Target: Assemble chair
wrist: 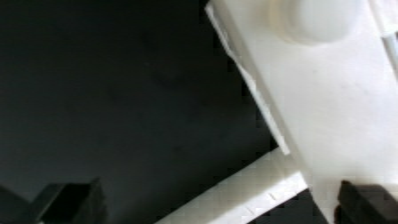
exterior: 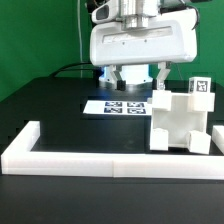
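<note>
Exterior view | gripper (exterior: 135,83): jaws wide apart, holding nothing, poised beside chair | chair (exterior: 181,122): assembled white blocks, right of gripper, near border wall (exterior: 100,159) | table (exterior: 45,105): black

No readable text or numbers showed; only black-and-white square tags stood on the chair (exterior: 182,122) and the marker board (exterior: 118,106)

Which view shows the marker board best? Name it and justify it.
The exterior view. There the marker board lies flat on the black table, its printed tags visible. The wrist view shows none of it, only white chair parts and dark table.
</note>
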`<state>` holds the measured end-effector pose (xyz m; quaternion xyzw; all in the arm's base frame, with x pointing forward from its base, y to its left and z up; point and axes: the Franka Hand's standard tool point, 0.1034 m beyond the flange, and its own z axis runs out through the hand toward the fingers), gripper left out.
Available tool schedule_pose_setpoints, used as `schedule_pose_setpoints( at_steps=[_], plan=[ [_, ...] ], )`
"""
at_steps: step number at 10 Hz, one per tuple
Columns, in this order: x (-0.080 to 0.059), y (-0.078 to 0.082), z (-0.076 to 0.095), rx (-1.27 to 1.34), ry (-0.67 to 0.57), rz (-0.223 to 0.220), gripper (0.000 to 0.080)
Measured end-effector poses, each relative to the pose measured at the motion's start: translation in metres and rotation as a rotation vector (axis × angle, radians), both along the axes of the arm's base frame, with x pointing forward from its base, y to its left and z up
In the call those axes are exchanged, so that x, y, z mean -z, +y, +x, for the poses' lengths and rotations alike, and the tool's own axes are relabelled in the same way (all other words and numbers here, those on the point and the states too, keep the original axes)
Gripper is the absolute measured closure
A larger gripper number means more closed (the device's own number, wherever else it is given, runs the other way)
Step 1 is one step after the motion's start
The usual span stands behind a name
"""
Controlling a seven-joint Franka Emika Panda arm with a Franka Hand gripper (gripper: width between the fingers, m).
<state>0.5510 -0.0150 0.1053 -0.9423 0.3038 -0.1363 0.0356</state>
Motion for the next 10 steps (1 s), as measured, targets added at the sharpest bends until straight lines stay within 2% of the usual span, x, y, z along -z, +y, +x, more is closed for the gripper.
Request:
schedule_pose_setpoints(
  at_steps=[2, 5, 8, 10],
  plan=[
    [0.011, -0.001, 0.011, 0.004, 0.001, -0.019, 0.015],
    [0.011, -0.007, 0.023, -0.005, -0.021, -0.041, 0.015],
    [0.008, -0.009, 0.011, 0.002, -0.016, -0.034, 0.015],
    [-0.001, -0.003, 0.006, 0.008, -0.013, -0.007, 0.015]
  ],
)
